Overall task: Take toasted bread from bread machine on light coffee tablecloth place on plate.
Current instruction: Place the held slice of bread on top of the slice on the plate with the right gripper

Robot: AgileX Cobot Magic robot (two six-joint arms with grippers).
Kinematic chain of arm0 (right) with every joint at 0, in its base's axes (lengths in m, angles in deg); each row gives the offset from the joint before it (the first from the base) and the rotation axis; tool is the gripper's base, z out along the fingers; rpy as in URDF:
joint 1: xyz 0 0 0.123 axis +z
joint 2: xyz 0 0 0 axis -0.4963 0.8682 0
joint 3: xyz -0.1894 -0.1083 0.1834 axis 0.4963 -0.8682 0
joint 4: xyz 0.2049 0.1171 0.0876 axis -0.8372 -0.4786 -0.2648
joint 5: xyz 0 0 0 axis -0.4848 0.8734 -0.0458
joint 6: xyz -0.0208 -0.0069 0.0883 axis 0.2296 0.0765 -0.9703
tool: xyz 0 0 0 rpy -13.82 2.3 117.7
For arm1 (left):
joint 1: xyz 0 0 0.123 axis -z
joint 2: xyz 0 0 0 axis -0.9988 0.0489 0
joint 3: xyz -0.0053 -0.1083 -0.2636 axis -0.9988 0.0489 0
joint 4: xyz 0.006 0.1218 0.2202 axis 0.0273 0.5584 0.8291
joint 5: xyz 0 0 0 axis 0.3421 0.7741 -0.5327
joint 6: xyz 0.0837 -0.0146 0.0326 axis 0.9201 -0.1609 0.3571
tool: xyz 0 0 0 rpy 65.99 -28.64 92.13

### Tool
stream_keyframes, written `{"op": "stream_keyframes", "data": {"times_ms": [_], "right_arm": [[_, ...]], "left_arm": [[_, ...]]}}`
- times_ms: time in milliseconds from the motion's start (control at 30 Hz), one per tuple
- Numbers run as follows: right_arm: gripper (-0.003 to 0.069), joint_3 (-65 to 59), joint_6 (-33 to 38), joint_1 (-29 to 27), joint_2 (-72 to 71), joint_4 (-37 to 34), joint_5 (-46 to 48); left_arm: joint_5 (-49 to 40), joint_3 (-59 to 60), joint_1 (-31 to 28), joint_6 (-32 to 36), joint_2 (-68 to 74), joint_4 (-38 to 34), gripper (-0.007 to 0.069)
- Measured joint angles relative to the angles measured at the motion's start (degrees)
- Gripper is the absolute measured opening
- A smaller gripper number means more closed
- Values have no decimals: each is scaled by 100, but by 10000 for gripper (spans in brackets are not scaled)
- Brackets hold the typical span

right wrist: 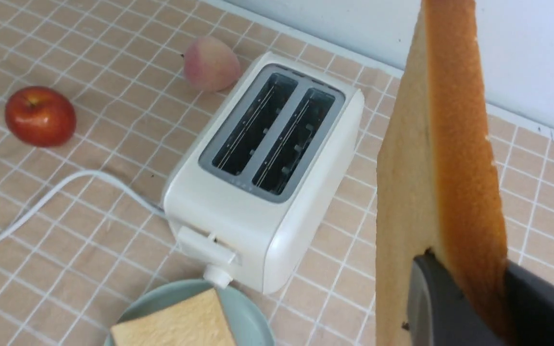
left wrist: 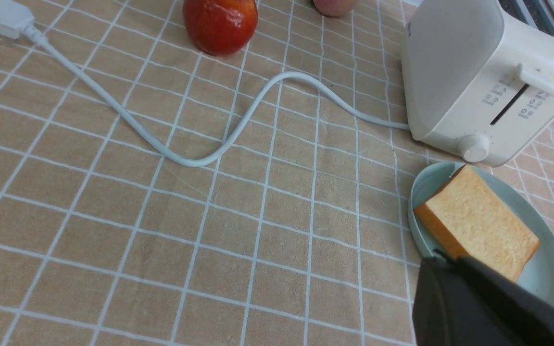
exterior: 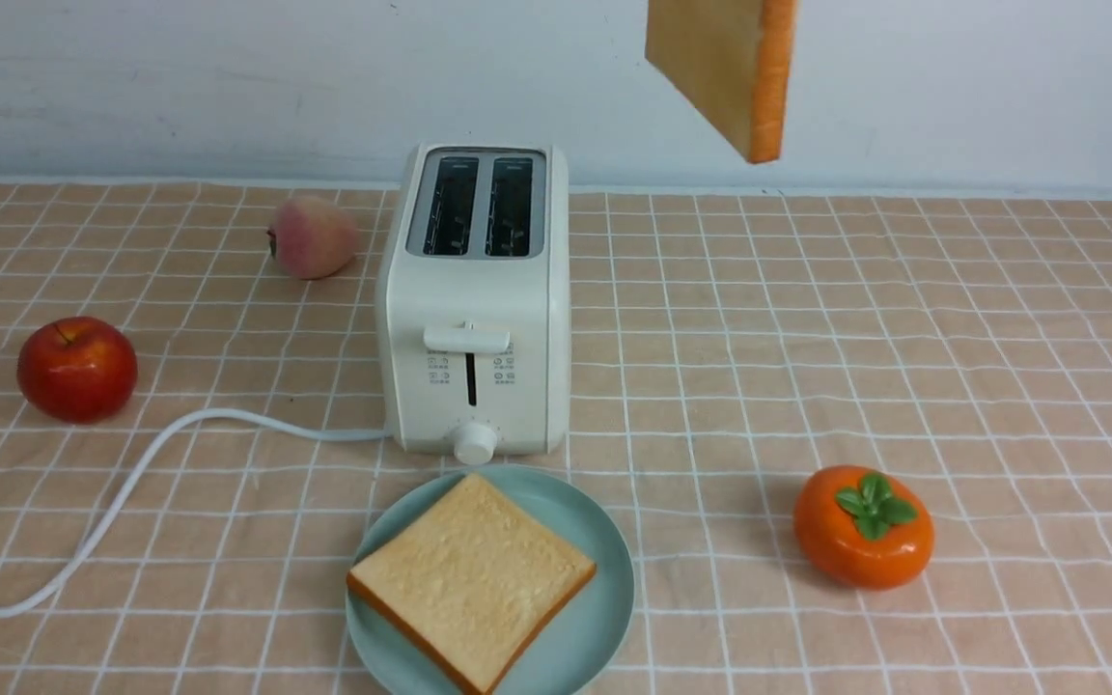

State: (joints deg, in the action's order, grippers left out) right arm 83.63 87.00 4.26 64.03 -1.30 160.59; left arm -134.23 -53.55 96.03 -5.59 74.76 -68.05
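There are two slices of toasted bread. The lifted slice (exterior: 725, 68) (right wrist: 440, 158) hangs high in the air, above the light coffee tablecloth (exterior: 903, 338) and to the right of the bread machine (exterior: 474, 319) (left wrist: 450, 72) (right wrist: 258, 226). It stands on its edge, a little tilted, with one orange-brown crust turned to the camera. The right gripper (right wrist: 469, 266) is clamped on it: one dark finger presses each face near one end. In the front view this gripper itself is outside the picture.

The flat slice (exterior: 472, 579) (left wrist: 479, 223) (right wrist: 176, 322) lies on the one plate (exterior: 604, 579) (left wrist: 546, 274) (right wrist: 243, 307), turned like a diamond. The plate sits just in front of the machine's knob, on the robot's side.

The one bread machine has two slots, and inside them only metal wires show. Its one white cord (exterior: 131, 473) (left wrist: 209, 158) runs in curves to the left and ends in a plug (left wrist: 7, 17) that lies on the cloth.

The left gripper (left wrist: 450, 278) hovers high above the cloth. Its jaws are together and carry nothing.

Three fruits lie on the cloth, one of each kind: a red apple (exterior: 77, 369) (left wrist: 220, 24) (right wrist: 40, 116) far to the left, a peach (exterior: 313, 236) (right wrist: 209, 64) near the machine's back left corner, and an orange persimmon (exterior: 863, 526) to the right of the plate.
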Motion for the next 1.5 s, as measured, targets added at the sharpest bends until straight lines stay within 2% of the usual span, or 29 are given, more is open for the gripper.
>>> {"op": "stream_keyframes", "data": {"times_ms": [33, 133, 233, 267, 300, 333, 400, 467, 667, 867, 1133, 1200, 1267, 1333, 1400, 1467, 1500], "right_arm": [[100, -45, 17, 0, -28, -44, 1], [100, -1052, 297, 0, -378, -1039, 12], [100, -2363, 901, 0, -468, -2273, 3], [100, -2449, 1017, 0, -468, -2349, 3], [100, -3052, 1397, 0, -443, -2844, -65], [100, -3297, 1594, 0, -423, -3048, -143], [100, -4153, 2318, 0, -296, -3701, -854], [100, -4651, 2635, 0, -195, -4072, -1564], [100, -5171, 2857, 0, -31, -4859, -3075], [100, -5171, 2891, 0, 254, -5681, -3361], [100, -5171, 2895, 0, 676, -5660, -3291], [111, -5171, 2895, 0, 738, -5454, -3266], [153, -5171, 2844, 0, 744, -5214, -3314], [279, -5171, 2506, 0, 748, -4751, -3383], [347, -5171, 2313, 0, 748, -4504, -3401], [494, -5171, 1948, -29, 703, -3895, -3365], [514, -5163, 1900, -41, 687, -3726, -3339]], "left_arm": [[0, 0, 0, 0, 0, 0, -14], [7, 0, 0, 15, 0, 0, -14], [14, 0, 0, 68, 0, 0, -14], [14, 0, 0, 73, 0, 0, -14], [22, 0, 0, 80, 0, 0, -14], [27, 0, 0, 85, 0, 0, -14], [29, 0, 0, 85, 0, 0, -14], [33, 0, 0, 87, 0, 0, -14], [33, 0, 0, 87, 0, 0, -14], [33, 0, 0, 87, 0, 0, -13], [33, 0, 0, 87, 0, 0, -13], [33, 0, 0, 87, 0, 0, -13], [33, 0, 0, 87, 0, 0, -13], [33, 0, 0, 87, 0, 0, -13], [33, 0, 0, 87, 0, 0, -13], [33, 0, 0, 87, 0, 0, -13], [33, 0, 0, 87, 0, 0, -13]]}}
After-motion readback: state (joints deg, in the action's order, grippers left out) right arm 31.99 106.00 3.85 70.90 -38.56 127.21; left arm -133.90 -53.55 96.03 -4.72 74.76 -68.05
